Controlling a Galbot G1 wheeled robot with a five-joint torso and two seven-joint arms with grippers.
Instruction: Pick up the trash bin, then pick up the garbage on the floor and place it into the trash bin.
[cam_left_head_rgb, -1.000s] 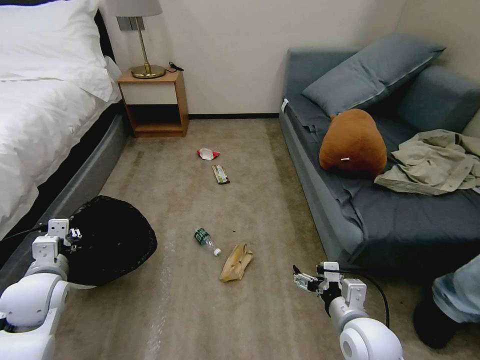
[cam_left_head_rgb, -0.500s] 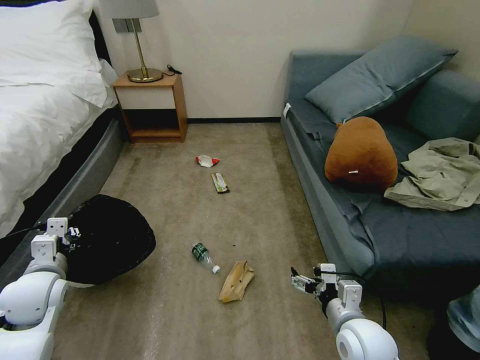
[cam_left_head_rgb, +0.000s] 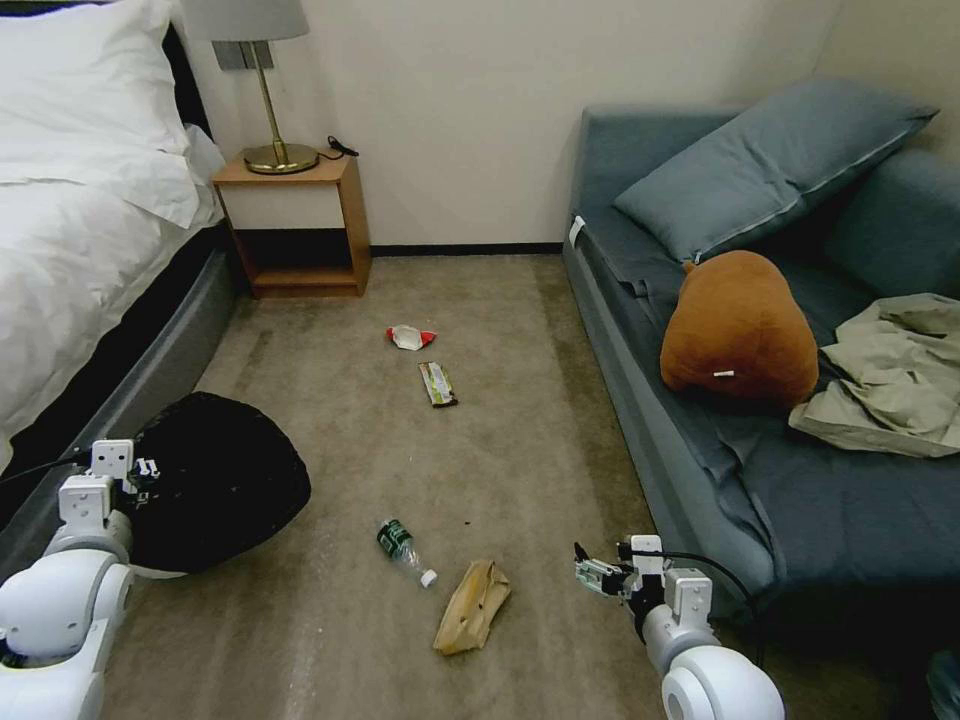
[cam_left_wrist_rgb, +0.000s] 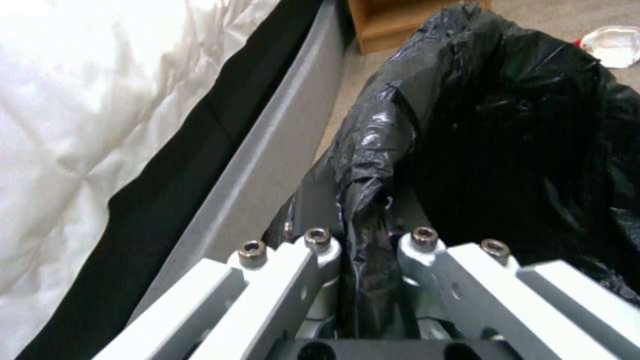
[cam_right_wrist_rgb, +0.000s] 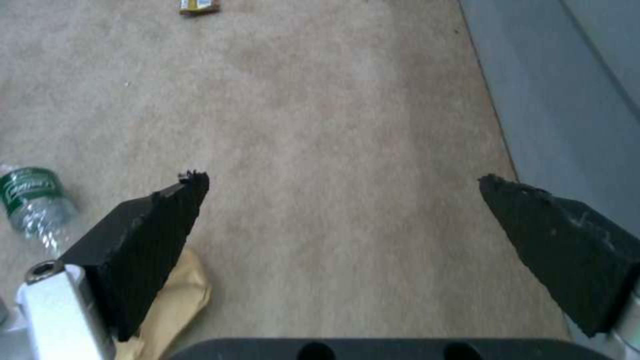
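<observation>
Head view: I look down at a tan carpet (cam_left_head_rgb: 520, 440) that runs between the white bed (cam_left_head_rgb: 70, 260) on my left and the grey-blue sofa (cam_left_head_rgb: 800, 470) on my right.
My left gripper (cam_left_head_rgb: 140, 468): low on my left side, clamped on the rim of the trash bin (cam_left_head_rgb: 215, 480); in my left wrist view a fold of its black bag liner (cam_left_wrist_rgb: 367, 210) is pinched between my two fingers.
Trash bin: held up off the carpet, close beside the bed frame, its black liner covering it from above.
My right gripper (cam_left_head_rgb: 590, 572): low above the carpet near the front edge of the sofa, fingers spread wide with nothing between them; in my right wrist view bare carpet lies between the two black pads (cam_right_wrist_rgb: 147, 225).
Paper bag (cam_left_head_rgb: 472, 605): flat on the carpet, between my two grippers and nearer my right one.
Bottle (cam_left_head_rgb: 403, 548): lying on its side just beside the paper bag, on the bin's side, white cap pointing toward the bag.
Dark wrapper (cam_left_head_rgb: 437, 383): farther out on the carpet.
Red-and-white wrapper (cam_left_head_rgb: 410, 336): just past the dark one, toward the nightstand (cam_left_head_rgb: 290, 225).
Sofa load: a brown plush cushion (cam_left_head_rgb: 738, 330) and a khaki jacket (cam_left_head_rgb: 895, 375).
</observation>
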